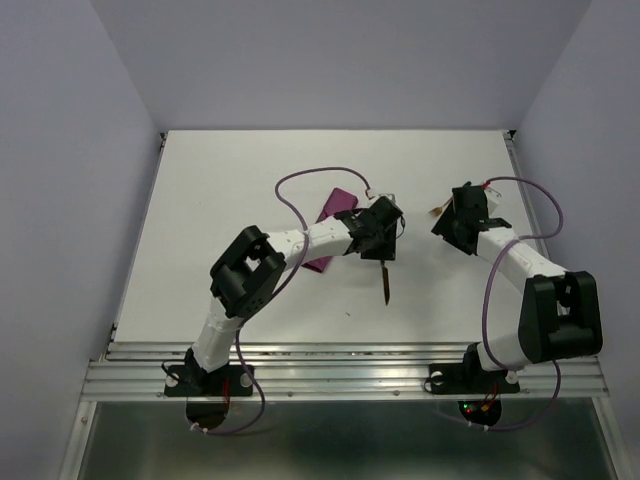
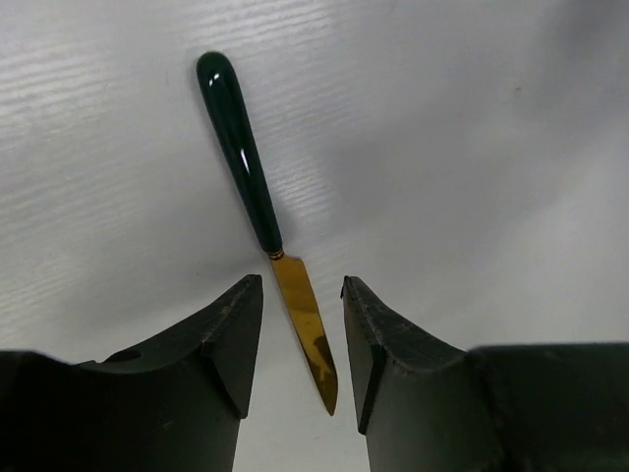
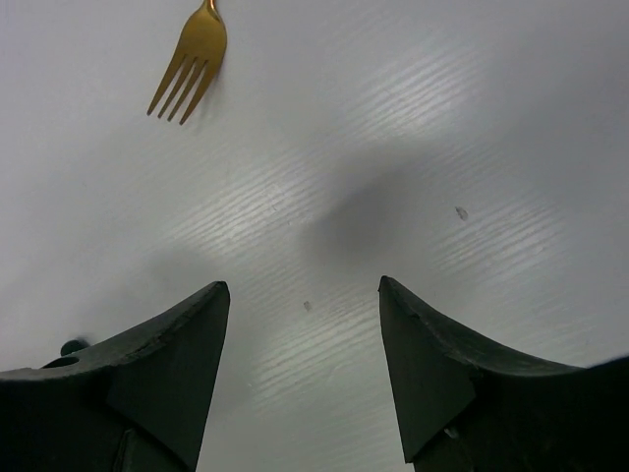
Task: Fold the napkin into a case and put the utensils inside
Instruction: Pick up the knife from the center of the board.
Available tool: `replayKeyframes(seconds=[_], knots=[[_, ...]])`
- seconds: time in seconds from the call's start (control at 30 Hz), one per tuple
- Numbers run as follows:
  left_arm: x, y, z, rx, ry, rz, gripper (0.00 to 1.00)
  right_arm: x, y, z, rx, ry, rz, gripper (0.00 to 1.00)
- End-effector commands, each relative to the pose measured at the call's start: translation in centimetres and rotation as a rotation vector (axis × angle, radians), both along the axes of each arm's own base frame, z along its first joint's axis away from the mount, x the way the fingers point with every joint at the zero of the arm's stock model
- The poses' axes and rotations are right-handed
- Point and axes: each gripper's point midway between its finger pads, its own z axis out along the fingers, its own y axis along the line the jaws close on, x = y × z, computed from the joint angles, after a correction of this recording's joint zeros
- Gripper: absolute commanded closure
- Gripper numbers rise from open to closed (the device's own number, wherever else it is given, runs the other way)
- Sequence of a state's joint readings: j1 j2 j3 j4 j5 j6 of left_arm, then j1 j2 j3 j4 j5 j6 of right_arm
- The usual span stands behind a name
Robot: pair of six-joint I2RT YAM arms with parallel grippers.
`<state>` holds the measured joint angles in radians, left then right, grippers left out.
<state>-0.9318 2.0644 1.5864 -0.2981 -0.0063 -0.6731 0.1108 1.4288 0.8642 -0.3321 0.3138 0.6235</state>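
Left gripper (image 2: 300, 295) angled down at frame centre, jaws apart, gripping nothing. Blade of the knife (image 2: 257, 202) lies loose between them on the table (image 1: 200, 220). Right gripper (image 3: 305, 295) to the right, spread wide, empty. Fork (image 3: 192, 54) upper left of its view. Case (image 1: 340, 203) sits centre-left, partly under the left arm.

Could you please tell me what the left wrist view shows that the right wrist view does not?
Only the left wrist view shows the whole knife, lying on the table with its gold blade between the tips of the open left claw. Only the right wrist view shows the fork, its gold prongs well ahead of the open right claw, nothing between its tips. Both show the white table.
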Motion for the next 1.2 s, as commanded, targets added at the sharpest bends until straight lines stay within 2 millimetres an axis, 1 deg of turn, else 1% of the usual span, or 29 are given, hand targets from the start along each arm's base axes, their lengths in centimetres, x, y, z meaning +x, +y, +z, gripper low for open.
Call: replayKeyframes(seconds=[0.0, 0.03, 0.07, 0.1, 0.13, 0.17, 0.2, 0.23, 0.27, 0.33, 0.37, 0.43, 0.53, 0.57, 0.6, 0.63, 0.77, 0.8, 0.83, 0.9, 0.93, 0.97, 1.0, 1.03, 1.07, 1.1, 1.13, 1.17], knots=[[0.8, 0.7, -0.3, 0.050, -0.012, 0.137, 0.51, -0.5, 0.3, 0.5, -0.003, -0.008, 0.046, 0.32], [1.0, 0.9, -0.7, 0.065, -0.011, 0.157, 0.51, -0.5, 0.4, 0.4, 0.000, -0.006, 0.051, 0.32], [1.1, 1.2, -1.4, 0.089, -0.008, 0.172, 0.51, -0.5, 0.5, 0.4, 0.002, -0.006, 0.052, 0.32], [1.5, 1.0, -1.3, 0.091, -0.015, 0.182, 0.51, -0.4, 0.5, 0.3, 0.003, -0.007, 0.055, 0.32], [1.3, 1.0, -1.7, 0.110, -0.009, 0.170, 0.51, -0.4, 0.7, 0.3, 0.009, -0.008, 0.062, 0.32], [1.3, 0.9, -2.5, 0.130, -0.002, 0.165, 0.51, -0.3, 0.8, 0.2, 0.013, -0.009, 0.065, 0.31], [1.3, 0.7, -2.3, 0.142, -0.003, 0.162, 0.51, -0.2, 0.8, 0.4, 0.016, -0.018, 0.067, 0.31], [1.2, 0.5, -2.6, 0.150, 0.002, 0.157, 0.51, -0.2, 0.9, 0.3, 0.019, -0.017, 0.071, 0.31], [1.1, 0.4, -3.5, 0.164, 0.014, 0.151, 0.51, -0.2, 1.0, 0.3, 0.020, -0.017, 0.074, 0.31], [1.2, 0.0, -3.6, 0.164, 0.015, 0.149, 0.52, -0.2, 1.1, 0.5, 0.022, -0.024, 0.081, 0.31], [1.1, 0.0, -4.0, 0.170, 0.021, 0.151, 0.53, -0.2, 1.1, 0.5, 0.023, -0.025, 0.085, 0.31], [1.3, -0.1, -3.9, 0.167, 0.017, 0.154, 0.55, -0.3, 1.2, 0.5, 0.024, -0.030, 0.092, 0.31], [1.4, -0.1, -3.9, 0.187, 0.012, 0.147, 0.61, -0.3, 1.5, 0.4, 0.040, -0.032, 0.106, 0.31], [1.4, -0.1, -4.0, 0.198, 0.013, 0.141, 0.67, -0.4, 1.7, 0.2, 0.048, -0.029, 0.111, 0.31], [1.3, 0.1, -4.6, 0.220, 0.021, 0.136, 0.71, -0.4, 1.7, 0.2, 0.050, -0.029, 0.111, 0.31], [1.2, 0.3, -4.9, 0.245, 0.024, 0.119, 0.76, -0.4, 1.8, 0.1, 0.054, -0.030, 0.111, 0.31], [0.7, 1.0, -5.2, 0.305, 0.022, 0.048, 0.80, -0.4, 1.9, 0.3, 0.060, -0.037, 0.111, 0.31], [0.7, 1.3, -5.1, 0.325, 0.016, 0.037, 0.85, -0.4, 1.9, 0.4, 0.062, -0.040, 0.110, 0.31], [0.7, 1.9, -4.8, 0.354, -0.003, 0.018, 0.92, -0.3, 1.9, 0.5, 0.062, -0.044, 0.110, 0.31], [1.1, 2.7, -4.3, 0.380, -0.038, 0.014, 1.00, -0.2, 2.0, 0.7, 0.067, -0.052, 0.110, 0.31], [1.1, 3.1, -4.2, 0.399, -0.059, -0.021, 1.00, -0.2, 2.0, 0.8, 0.069, -0.053, 0.112, 0.31], [1.2, 3.1, -3.0, 0.387, -0.086, -0.037, 1.00, -0.1, 2.1, 0.8, 0.070, -0.053, 0.113, 0.31], [1.3, 3.1, -2.2, 0.381, -0.107, -0.065, 1.00, 0.0, 2.1, 0.9, 0.072, -0.055, 0.117, 0.31], [1.2, 3.3, -2.1, 0.377, -0.125, -0.096, 1.00, 0.0, 2.2, 0.9, 0.074, -0.055, 0.121, 0.31], [1.3, 3.6, -1.6, 0.376, -0.142, -0.116, 1.00, 0.0, 2.3, 0.9, 0.076, -0.054, 0.125, 0.31], [1.4, 3.8, 0.3, 0.362, -0.183, -0.159, 1.00, 0.0, 2.3, 1.0, 0.079, -0.056, 0.127, 0.31], [1.0, 3.8, 0.4, 0.344, -0.185, -0.201, 1.00, 0.0, 2.4, 1.0, 0.082, -0.056, 0.128, 0.31], [1.0, 4.0, 2.0, 0.320, -0.212, -0.219, 1.00, 0.0, 2.5, 1.1, 0.085, -0.058, 0.132, 0.31]])
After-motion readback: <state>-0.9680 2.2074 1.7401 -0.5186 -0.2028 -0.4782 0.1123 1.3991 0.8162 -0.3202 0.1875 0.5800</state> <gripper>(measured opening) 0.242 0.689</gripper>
